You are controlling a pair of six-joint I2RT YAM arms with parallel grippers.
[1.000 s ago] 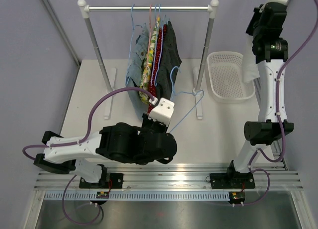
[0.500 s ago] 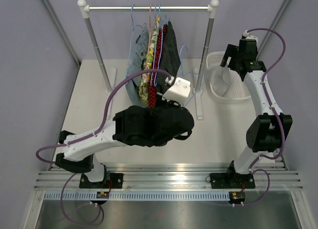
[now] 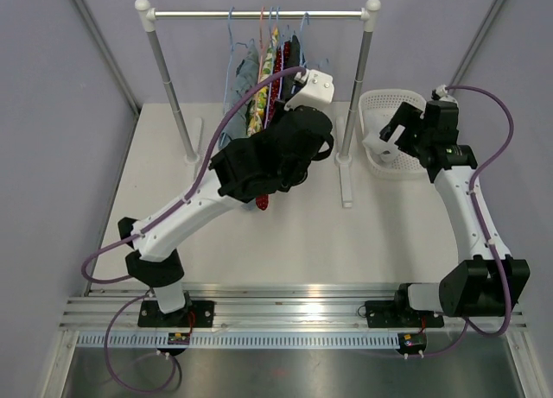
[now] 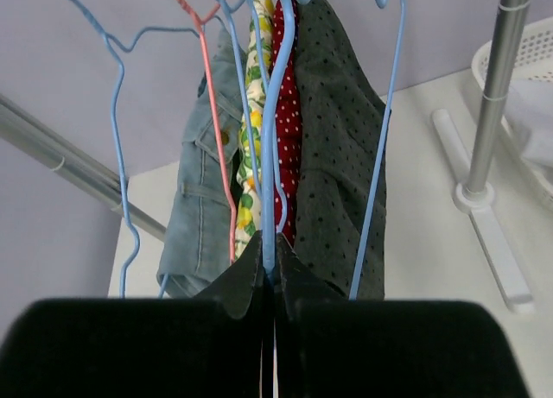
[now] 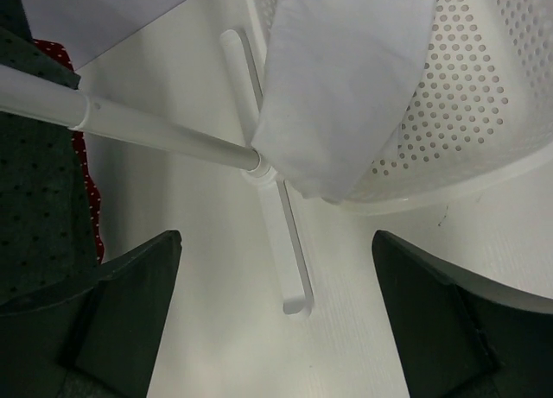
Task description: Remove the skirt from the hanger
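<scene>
Left gripper clenches a seemingly bare hanger; steer its hook onto the 12 o'clock rail; right gripper released

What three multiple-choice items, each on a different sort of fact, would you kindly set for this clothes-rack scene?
1. The white basket stands: A) left of the clothes rack B) right of it C) on its rail.
2. The hanger in the left gripper is: A) blue B) pink C) green.
3. The right gripper is: A) shut on a cloth B) shut on a hanger C) open and empty.

B, it sits beside the rack's right post. A, a blue wire runs into the shut jaws. C, the jaws stand wide apart with nothing between them.
</scene>
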